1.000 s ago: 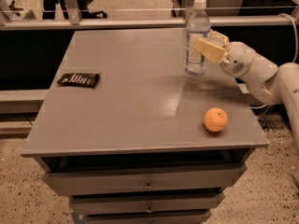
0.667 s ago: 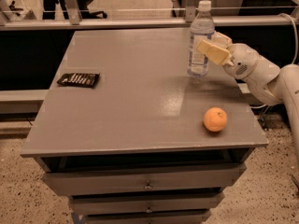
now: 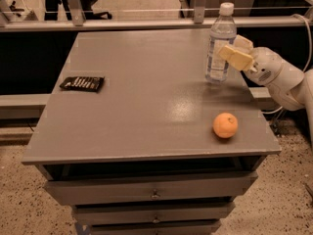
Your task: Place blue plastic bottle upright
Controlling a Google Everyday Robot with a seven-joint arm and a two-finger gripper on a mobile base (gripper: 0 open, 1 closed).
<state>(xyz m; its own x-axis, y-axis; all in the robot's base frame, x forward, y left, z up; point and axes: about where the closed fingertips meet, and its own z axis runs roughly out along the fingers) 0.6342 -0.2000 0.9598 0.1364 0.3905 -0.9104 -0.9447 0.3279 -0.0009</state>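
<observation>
The blue plastic bottle [image 3: 218, 58] is clear and ribbed, with a white cap and a pale label. It stands upright near the back right of the grey table [image 3: 146, 106], its base at the tabletop. My gripper [image 3: 230, 49] reaches in from the right at the bottle's label height. Its pale yellow fingers [image 3: 235, 57] are closed around the bottle's right side, one in front of it and one behind. The white arm runs off toward the right edge of the view.
An orange [image 3: 225, 125] lies near the table's front right corner. A dark snack packet [image 3: 82, 83] lies flat at the left edge. Drawers sit below the tabletop. A metal rail [image 3: 146, 22] runs behind the table.
The gripper and the bottle have moved together a little to the right; the bottle stays upright. The orange and the packet have not moved.
</observation>
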